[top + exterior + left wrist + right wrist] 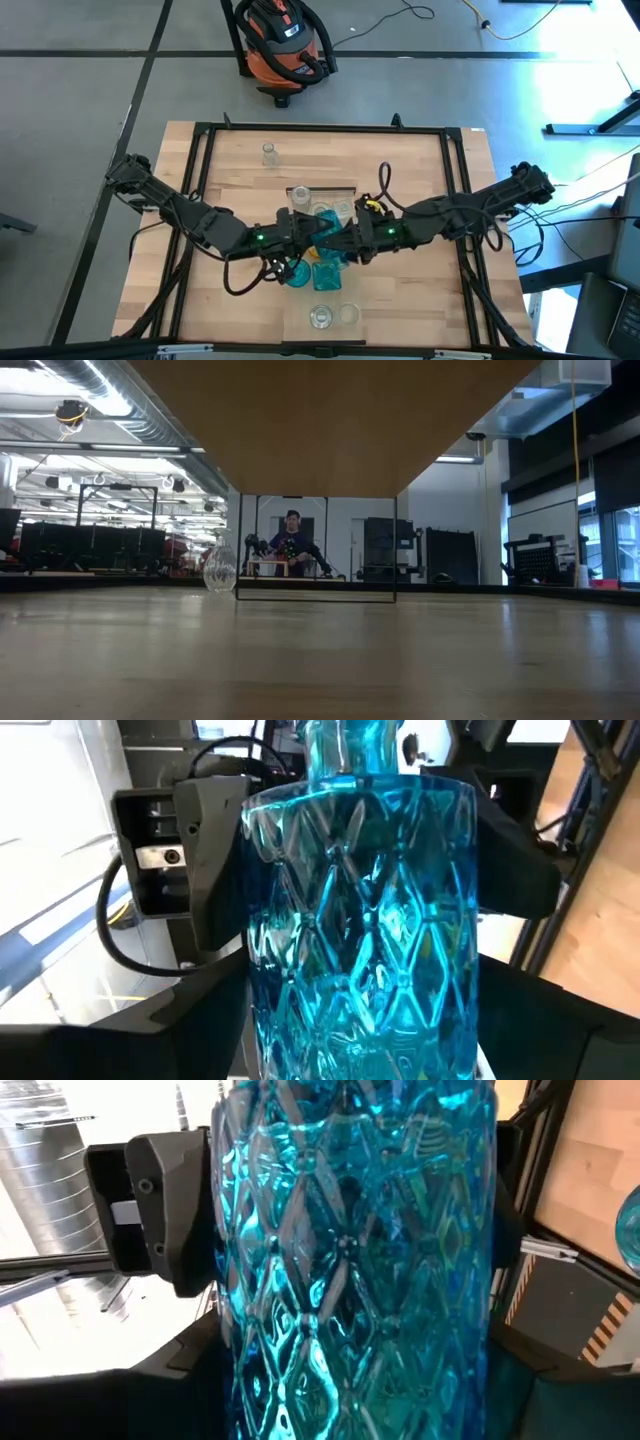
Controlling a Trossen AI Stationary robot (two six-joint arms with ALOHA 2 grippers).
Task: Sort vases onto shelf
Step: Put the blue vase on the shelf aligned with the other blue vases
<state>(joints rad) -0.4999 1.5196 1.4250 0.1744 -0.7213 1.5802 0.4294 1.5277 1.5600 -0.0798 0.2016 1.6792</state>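
Left gripper [318,236] still open around, and right gripper [338,238] clamped on, one teal vase [328,231] at frame centre, above the shelf [345,191]; probably early going, other vases [320,316] unsorted on the bench [420,290].
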